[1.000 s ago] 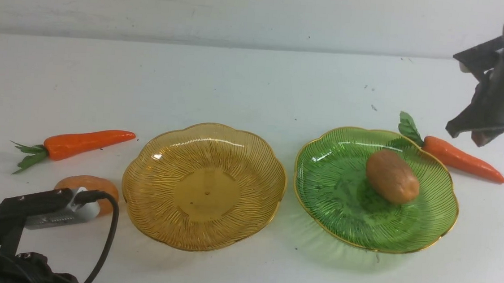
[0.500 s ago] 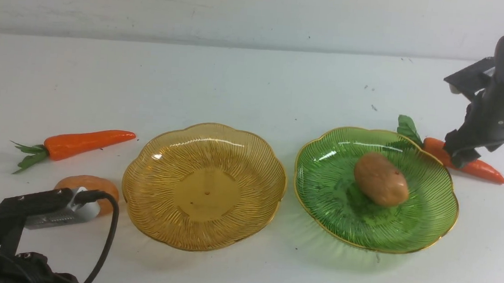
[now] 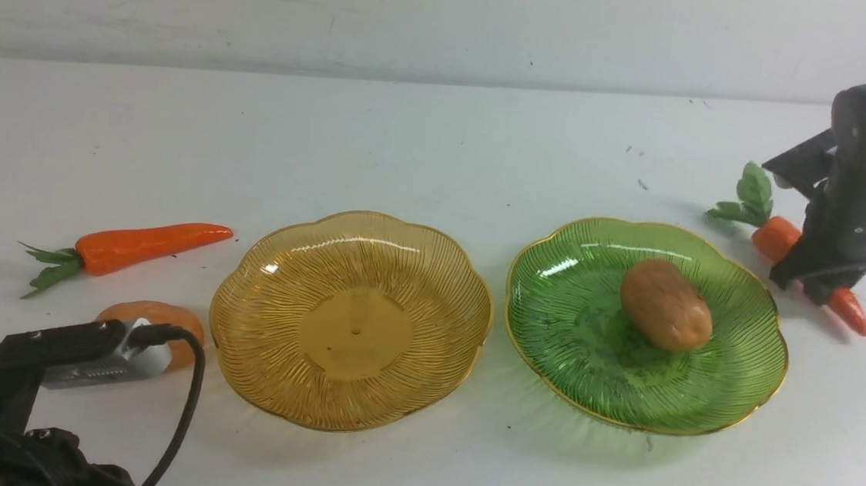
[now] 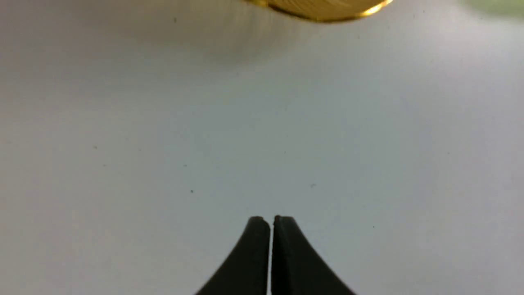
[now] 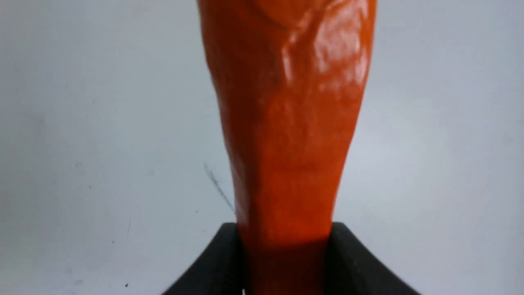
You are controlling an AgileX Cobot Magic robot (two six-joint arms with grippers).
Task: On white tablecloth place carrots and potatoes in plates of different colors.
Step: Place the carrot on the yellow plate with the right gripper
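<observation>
Your right hand (image 3: 804, 286) is clamped on the clamped carrot (image 3: 777, 235), fingers pinching the narrower half: the pointed tip sticks out past one side of the hand, and the thick shoulder and green leaves out past the other. Whether the carrot has left the white tablecloth (image 3: 441, 143) you cannot tell from these views.

Judge this carrot as light, stiff and slick. The skin is glossy and the body tapers, so a pinch this far down may squeeze it out toward the tip, or let the leafy end swing. A hold nearer the thick middle would likely sit firmer; failing that, carry it slowly and level.

The green plate (image 3: 566, 315) lies just beside this hand, on the side toward your other arm, and a brown potato (image 3: 665, 304) lies in it. So the carrot probably belongs in the amber plate (image 3: 280, 324), which sits beyond the green one, well apart from the hand.

Your left hand (image 4: 271, 223) is closed on nothing, low over the table beside the amber plate. Close by it lie the orange potato (image 3: 164, 315), and farther out the second carrot (image 3: 147, 244).
</observation>
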